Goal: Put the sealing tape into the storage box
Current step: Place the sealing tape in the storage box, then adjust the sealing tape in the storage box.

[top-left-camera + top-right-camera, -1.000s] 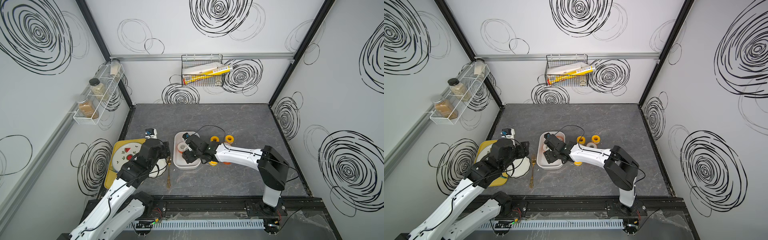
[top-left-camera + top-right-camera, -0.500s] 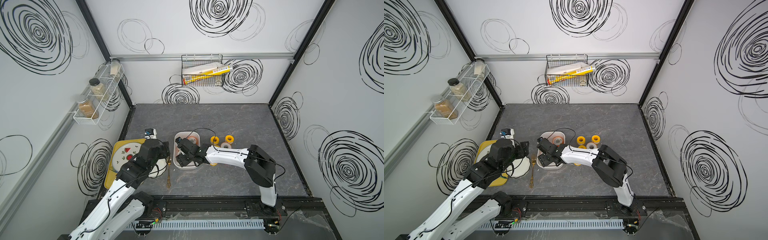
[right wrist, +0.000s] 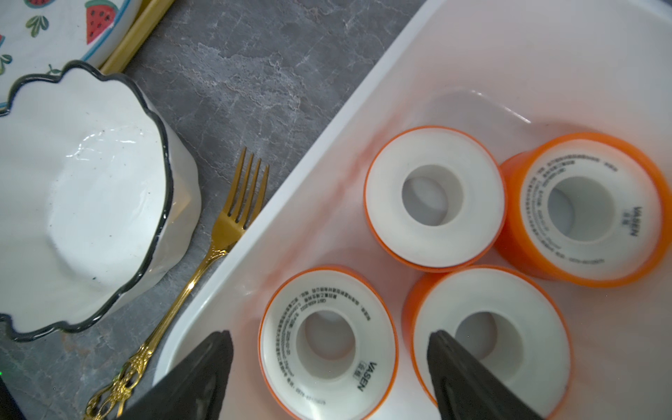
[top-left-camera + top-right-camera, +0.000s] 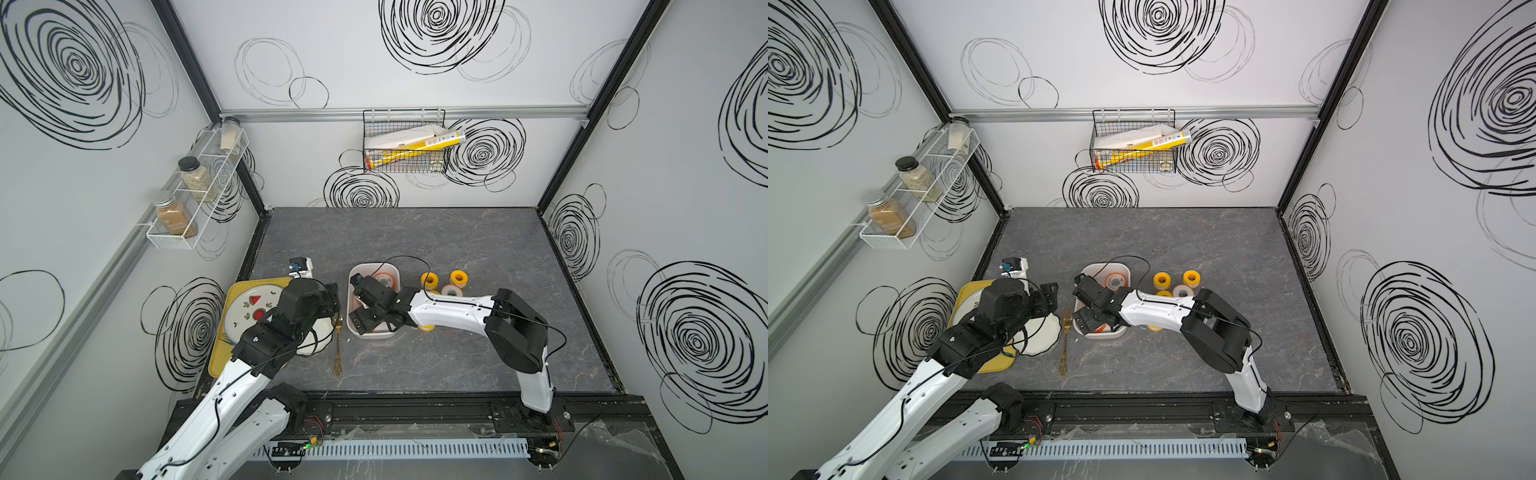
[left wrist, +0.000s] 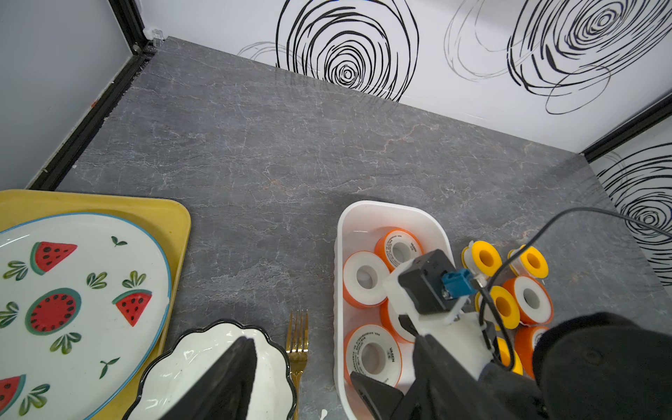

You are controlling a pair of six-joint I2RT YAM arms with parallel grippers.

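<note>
The storage box (image 4: 365,268) is a white tub left of the table's middle. Several rolls of sealing tape lie flat in it, white faces up on orange spools. My right gripper (image 3: 329,338) hangs open over the box's near end. Its fingers straddle one roll (image 3: 327,342) with a gap on each side. Another roll (image 3: 491,334) lies partly under one finger. Several more rolls rest on the table right of the box, among them four yellow ones (image 4: 429,279) (image 4: 458,277). My left gripper (image 5: 331,345) is open and holds nothing, hovering just left of the box.
A gold fork (image 5: 298,345) lies between the box and a white scalloped dish (image 5: 203,363). A yellow tray (image 5: 171,218) with a watermelon plate (image 5: 72,283) fills the left edge. The small white and blue device (image 4: 300,267) is my left wrist camera.
My right gripper moved left and nearer, down into the box's near end, and its jaws spread apart around the roll, which now lies free. The left arm has stayed put.
</note>
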